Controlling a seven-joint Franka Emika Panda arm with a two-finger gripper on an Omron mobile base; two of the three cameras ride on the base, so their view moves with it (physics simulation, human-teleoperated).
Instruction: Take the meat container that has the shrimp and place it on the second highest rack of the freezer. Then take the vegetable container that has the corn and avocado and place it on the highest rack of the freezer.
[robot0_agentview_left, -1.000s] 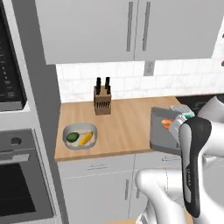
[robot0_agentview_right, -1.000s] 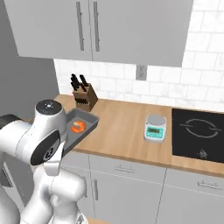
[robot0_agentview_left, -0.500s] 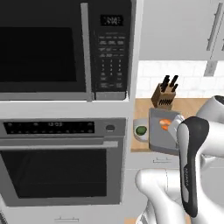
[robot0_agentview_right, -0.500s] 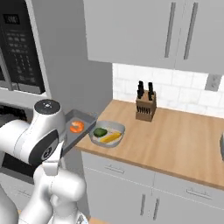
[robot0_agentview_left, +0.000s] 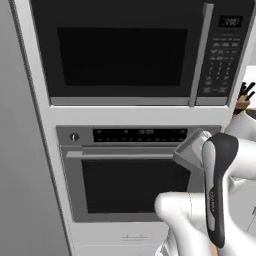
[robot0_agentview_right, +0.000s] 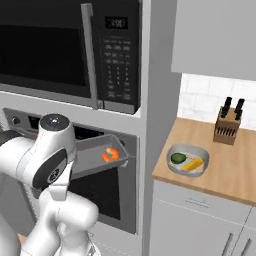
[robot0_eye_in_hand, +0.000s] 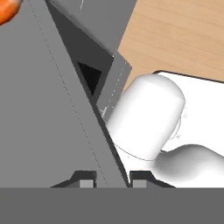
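The meat container (robot0_agentview_right: 95, 157), with the shrimp (robot0_agentview_right: 110, 155) in it, rides pinched at its rim in the gripper (robot0_eye_in_hand: 113, 178), now before the black oven (robot0_agentview_left: 130, 185) rather than the counter (robot0_agentview_right: 225, 170): the base is carrying it left toward the freezer.

A dark grey rectangular meat container (robot0_agentview_right: 95, 159) sits lifted in the air in front of the oven, roughly level, with a small curled orange-pink shrimp (robot0_agentview_right: 110, 154) inside near its right end. A pale oval vegetable container (robot0_agentview_right: 188, 160) rests on the wooden surface (robot0_agentview_right: 235, 167), holding a yellow corn (robot0_agentview_right: 193, 163) beside a dark green avocado (robot0_agentview_right: 178, 158).
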